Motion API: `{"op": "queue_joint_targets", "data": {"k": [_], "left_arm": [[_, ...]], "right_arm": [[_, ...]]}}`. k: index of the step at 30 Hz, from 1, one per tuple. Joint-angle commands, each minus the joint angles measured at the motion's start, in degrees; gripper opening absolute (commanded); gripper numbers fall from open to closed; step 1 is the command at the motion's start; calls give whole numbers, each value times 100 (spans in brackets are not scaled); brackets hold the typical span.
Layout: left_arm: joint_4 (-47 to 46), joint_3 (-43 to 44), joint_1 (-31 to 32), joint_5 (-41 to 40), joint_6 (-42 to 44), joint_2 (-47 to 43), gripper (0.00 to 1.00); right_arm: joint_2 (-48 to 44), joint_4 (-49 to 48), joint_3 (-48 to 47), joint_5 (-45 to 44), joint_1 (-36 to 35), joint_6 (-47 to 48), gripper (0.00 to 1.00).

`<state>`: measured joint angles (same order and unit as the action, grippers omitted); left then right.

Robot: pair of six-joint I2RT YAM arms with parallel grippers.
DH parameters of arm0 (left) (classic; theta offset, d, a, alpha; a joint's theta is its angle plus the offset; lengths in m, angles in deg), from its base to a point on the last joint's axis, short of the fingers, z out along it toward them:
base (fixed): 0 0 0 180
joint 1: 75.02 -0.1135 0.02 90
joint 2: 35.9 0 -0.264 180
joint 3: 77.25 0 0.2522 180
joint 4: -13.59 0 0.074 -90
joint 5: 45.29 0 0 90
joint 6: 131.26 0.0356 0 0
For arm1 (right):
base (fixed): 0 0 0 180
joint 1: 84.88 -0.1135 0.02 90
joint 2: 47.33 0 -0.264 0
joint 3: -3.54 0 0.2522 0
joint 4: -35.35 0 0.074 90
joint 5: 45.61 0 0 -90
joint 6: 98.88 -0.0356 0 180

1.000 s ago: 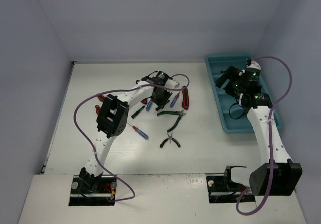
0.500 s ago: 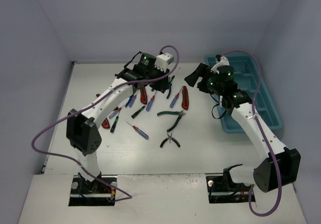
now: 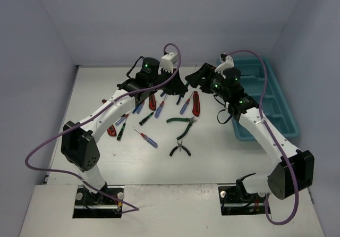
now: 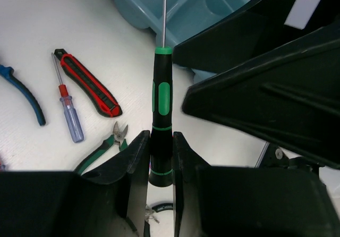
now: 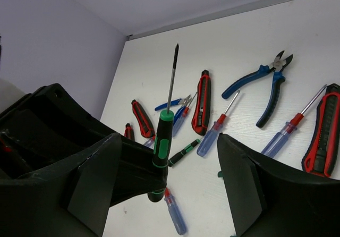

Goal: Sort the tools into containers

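Green-black screwdriver (image 4: 161, 104) is held in the air at upper middle of the top view, left of the tray (image 3: 273, 96). Left jaws are clamped on its handle butt; right jaws gape on either side without touching it. We judge this a handover, early in the task: only one tool shows in the tray's visible compartments, and pliers (image 3: 181, 124), knives (image 3: 196, 103) and screwdrivers (image 3: 147, 139) lie on the desk (image 3: 223, 157). Top view hides the grip. Left wrist view shows it; right wrist view shows the gap.
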<state>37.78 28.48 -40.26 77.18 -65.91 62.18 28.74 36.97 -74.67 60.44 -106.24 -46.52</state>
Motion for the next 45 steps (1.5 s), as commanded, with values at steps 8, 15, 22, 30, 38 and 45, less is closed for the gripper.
{"op": "queue_joint_targets", "data": {"k": [8, 15, 22, 30, 38, 45], "left_arm": [[-622, 41, -22, 120, -146, -395, 0], [-191, 122, -31, -306, 150, -334, 37], [1007, 134, -88, -1634, 1050, -398, 78], [2065, -515, -476, -2651, 1999, -545, 78], [2248, -1237, -963, -2704, 2166, -417, 78], [2271, -1225, -1020, -2763, 2232, -70, 77]], "right_arm": [[189, -772, -183, 118, -176, -94, 31], [200, -779, -221, -229, -97, -40, 0], [507, -770, -505, -901, 972, -358, 0], [1778, -762, -1414, -1822, 2412, -927, 1], [3426, -763, -2462, -1773, 2967, -1489, 7], [4597, -807, -3400, -1688, 3121, -1900, 8]]}}
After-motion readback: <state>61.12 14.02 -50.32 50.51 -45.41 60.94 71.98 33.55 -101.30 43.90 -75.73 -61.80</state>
